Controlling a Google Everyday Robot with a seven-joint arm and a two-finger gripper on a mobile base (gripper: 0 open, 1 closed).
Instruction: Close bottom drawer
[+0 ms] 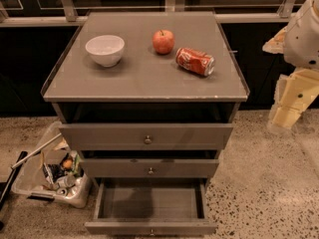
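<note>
**Bottom drawer open; the closing push is not yet made**

The bottom drawer (pixel 149 203) is seen pulled well out from the foot of the cabinet (pixel 144 78), with its knob (pixel 151 231) turned toward the camera. Nothing of the task is judged done, and the whole inward push is left. Its long axis is laid side to side across the cabinet's face, and its front is pointed away from the cabinet. The gripper (pixel 288 111) is held well apart, right of the cabinet, touching nothing. It is fully open.
</note>
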